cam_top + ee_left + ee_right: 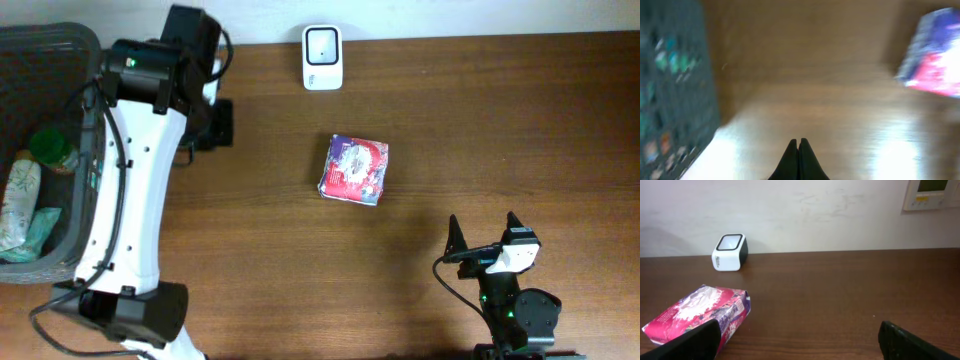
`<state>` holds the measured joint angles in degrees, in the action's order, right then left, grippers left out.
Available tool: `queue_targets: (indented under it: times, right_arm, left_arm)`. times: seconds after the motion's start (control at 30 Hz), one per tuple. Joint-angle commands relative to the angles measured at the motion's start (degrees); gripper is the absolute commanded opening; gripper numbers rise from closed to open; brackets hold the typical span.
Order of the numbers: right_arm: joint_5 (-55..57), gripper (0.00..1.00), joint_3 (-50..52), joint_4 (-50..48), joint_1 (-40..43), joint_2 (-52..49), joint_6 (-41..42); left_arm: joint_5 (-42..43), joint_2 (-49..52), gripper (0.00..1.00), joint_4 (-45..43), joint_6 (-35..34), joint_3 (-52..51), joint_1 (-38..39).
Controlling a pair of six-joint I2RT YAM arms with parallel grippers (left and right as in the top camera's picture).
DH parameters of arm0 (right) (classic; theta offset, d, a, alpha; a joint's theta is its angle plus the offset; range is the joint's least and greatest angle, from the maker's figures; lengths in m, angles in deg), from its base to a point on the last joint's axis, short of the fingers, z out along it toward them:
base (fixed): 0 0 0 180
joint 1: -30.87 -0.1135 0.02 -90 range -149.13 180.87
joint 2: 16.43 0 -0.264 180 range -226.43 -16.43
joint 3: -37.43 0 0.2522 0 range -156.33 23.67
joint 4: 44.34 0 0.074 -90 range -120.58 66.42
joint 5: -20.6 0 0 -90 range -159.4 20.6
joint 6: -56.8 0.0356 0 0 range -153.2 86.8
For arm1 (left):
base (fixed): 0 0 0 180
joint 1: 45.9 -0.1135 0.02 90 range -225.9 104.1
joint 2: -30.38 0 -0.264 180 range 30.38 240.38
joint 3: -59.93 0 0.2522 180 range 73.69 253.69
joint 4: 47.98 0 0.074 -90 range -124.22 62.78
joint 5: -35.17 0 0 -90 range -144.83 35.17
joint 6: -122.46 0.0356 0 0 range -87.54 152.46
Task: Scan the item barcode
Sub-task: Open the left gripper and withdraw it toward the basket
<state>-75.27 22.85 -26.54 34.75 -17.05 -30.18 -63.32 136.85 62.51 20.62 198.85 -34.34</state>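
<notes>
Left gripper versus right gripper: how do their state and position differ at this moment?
The left gripper has its fingers pressed shut; the right gripper has them spread wide. The left gripper is near the basket; the right gripper faces the packet and scanner. Both hold nothing.

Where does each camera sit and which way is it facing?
Overhead: above the table, looking straight down; left arm, right arm, basket, scanner, packet.
Left wrist: blurred, high over the table; shut left gripper at bottom, basket left.
Right wrist: low, facing the wall and scanner; open right gripper at bottom.
Shared: packet appears in all three.
</notes>
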Motion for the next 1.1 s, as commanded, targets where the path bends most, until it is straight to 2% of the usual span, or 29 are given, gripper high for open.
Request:
queue_targets:
  times: [0.0,0.33,0.43,0.67,0.77,0.87,0.97,1.07]
  right_arm:
    - [0.5,0.99,0.5,0.1,0.3,0.4,0.2]
    - [0.5,0.99,0.5,0.0,0.3,0.4,0.2]
    - [0.5,0.99,0.5,0.0,0.3,0.4,0.2]
    - [0.5,0.99,0.5,0.1,0.3,0.4,0.2]
    - [0.5,0.99,0.5,0.0,0.3,0.4,0.2]
    - [0.5,0.99,0.5,0.1,0.3,0.4,0.2]
    - [0.5,0.99,0.5,0.0,0.3,0.4,0.2]
    - [0.5,0.99,0.5,0.1,0.3,0.4,0.2]
  left_arm:
    - [-6.8,-2.5,0.0,0.0,-3.1,-4.0,-5.8]
    - [-6.8,-2.5,0.0,0.0,-2.6,-6.6,-21.2]
    - [-8.0,-2.5,0.0,0.0,-1.8,-6.6,-22.8]
    - [-16.7,-2.5,0.02,0.0,-1.8,-6.6,-24.1]
    - [-17.4,-2.5,0.02,0.0,-2.3,-6.6,-24.7]
    - [-13.6,-2.5,0.04,0.0,-2.5,-6.6,-24.7]
    - [-8.3,-2.5,0.0,-1.1,-2.1,-6.3,-24.3]
    - [0.6,-2.6,0.0,-4.6,4.0,-4.3,-22.3]
